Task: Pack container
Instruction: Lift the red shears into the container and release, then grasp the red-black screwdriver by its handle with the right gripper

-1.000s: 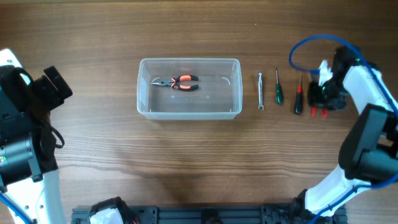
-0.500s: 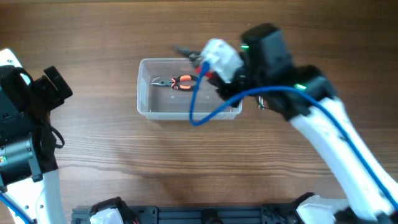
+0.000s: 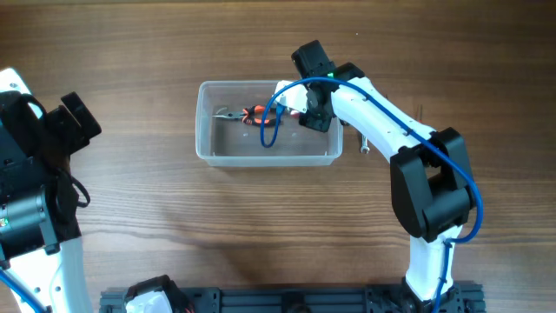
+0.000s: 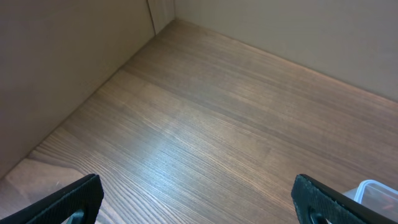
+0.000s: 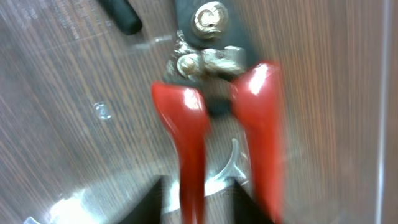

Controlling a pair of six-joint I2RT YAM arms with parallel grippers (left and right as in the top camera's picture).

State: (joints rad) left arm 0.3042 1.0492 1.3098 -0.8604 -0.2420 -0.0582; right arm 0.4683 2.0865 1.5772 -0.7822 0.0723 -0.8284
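The clear plastic container [image 3: 205, 149] stands mid-table, with orange-and-black pliers [image 3: 249, 115] lying inside in the left half. My right gripper [image 3: 294, 103] hangs over the tub's right half. In the right wrist view the gripper [image 5: 202, 190] is shut on red-handled pliers [image 5: 186, 124], one handle between the fingers, with the tub's clear plastic [image 5: 74, 202] below. My left gripper [image 4: 202, 208] is open and empty over bare wood at the far left, and a corner of the container [image 4: 375, 190] shows at its lower right.
The end of a silver wrench [image 3: 364, 146] shows on the table right of the tub, below the right arm. A dark screwdriver tip [image 3: 420, 111] shows further right. The blue cable [image 3: 271, 122] dangles over the tub. The left arm [image 3: 35, 156] stands at the left edge.
My right arm left the row of tools on the right with the red-handled pliers, swung left over the table and now hangs over the container. The left arm has not moved.
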